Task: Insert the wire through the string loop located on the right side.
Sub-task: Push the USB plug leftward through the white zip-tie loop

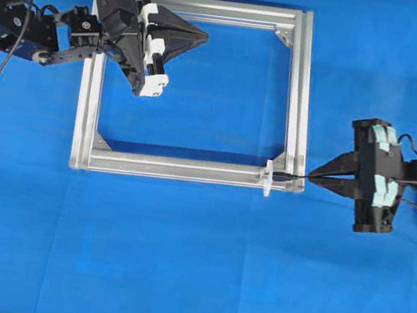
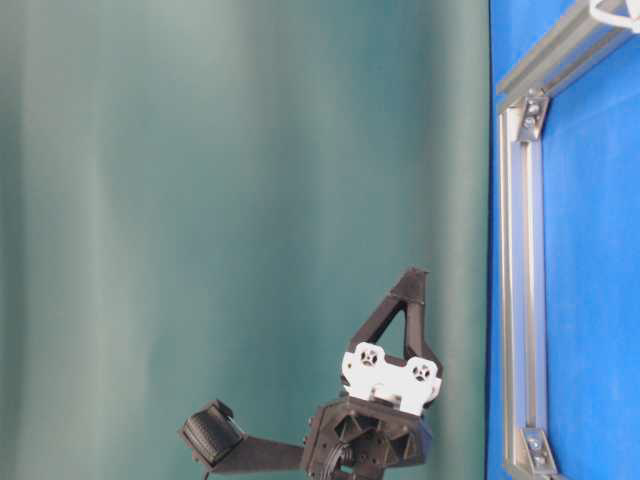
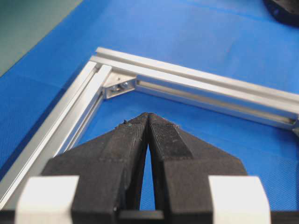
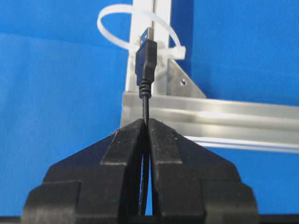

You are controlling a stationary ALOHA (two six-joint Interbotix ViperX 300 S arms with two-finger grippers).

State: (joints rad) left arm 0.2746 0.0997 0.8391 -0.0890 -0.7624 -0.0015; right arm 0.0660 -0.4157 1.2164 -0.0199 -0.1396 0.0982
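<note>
A blue cloth-covered table (image 1: pixel 176 262) is seen from overhead, and on it a square frame of silver aluminium bars (image 1: pixel 89 106) is laid flat; silver triangular corner brackets (image 4: pixel 184 84) are fixed inside its corners. The black left gripper (image 1: pixel 200 36) is held over the frame's upper left part, its jaws pressed together with nothing between them, as is confirmed in the left wrist view (image 3: pixel 148 117). The black right gripper (image 1: pixel 313 173) is placed just outside the frame's lower right corner; its jaws are clamped on the thin black flexible wire (image 4: pixel 145 105), which is gripped a short way behind its dark plug tip (image 4: pixel 146 58). The small white string loop (image 4: pixel 135 28) is mounted upright on the frame's bar beside that corner (image 1: pixel 268 177); in the right wrist view the plug tip is seen in front of the loop's opening, though whether it is already inside cannot be told.
</note>
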